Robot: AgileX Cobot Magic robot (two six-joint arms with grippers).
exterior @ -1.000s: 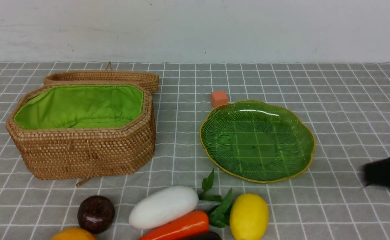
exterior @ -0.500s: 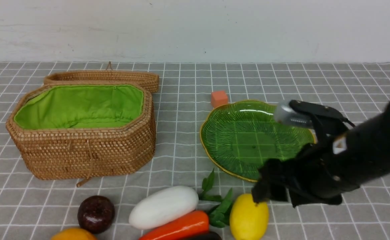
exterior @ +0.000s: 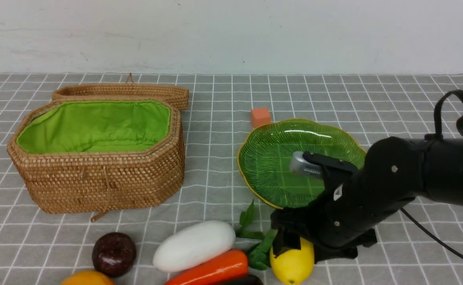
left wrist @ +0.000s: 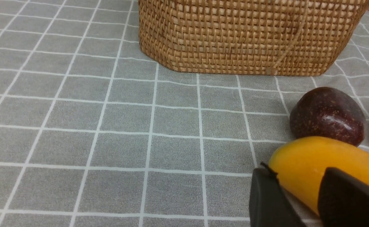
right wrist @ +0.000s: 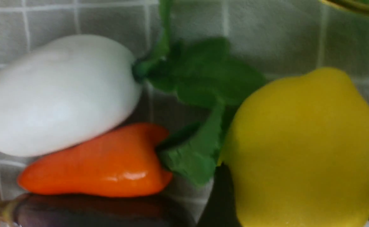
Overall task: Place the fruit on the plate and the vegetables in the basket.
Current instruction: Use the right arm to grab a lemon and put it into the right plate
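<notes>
With nothing seen sorted onto the green plate or into the rattan basket, the lemon is clasped by the right tool towards the surface's near edge, five pieces are left there, and the left tool is parted, unladen.

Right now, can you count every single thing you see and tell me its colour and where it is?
basket: 1, tan, green inside, left
lid: 1, tan, behind basket
plate: 1, green, right of basket
cube: 1, orange, behind plate
plum-like fruit: 1, maroon, before basket
mango: 1, orange-yellow, near maroon fruit
radish: 1, white, green leaves, middle
carrot: 1, orange, beside radish
eggplant: 1, dark purple, beside carrot
lemon: 1, yellow, between right claw's fingers
claws: 2, black
</notes>
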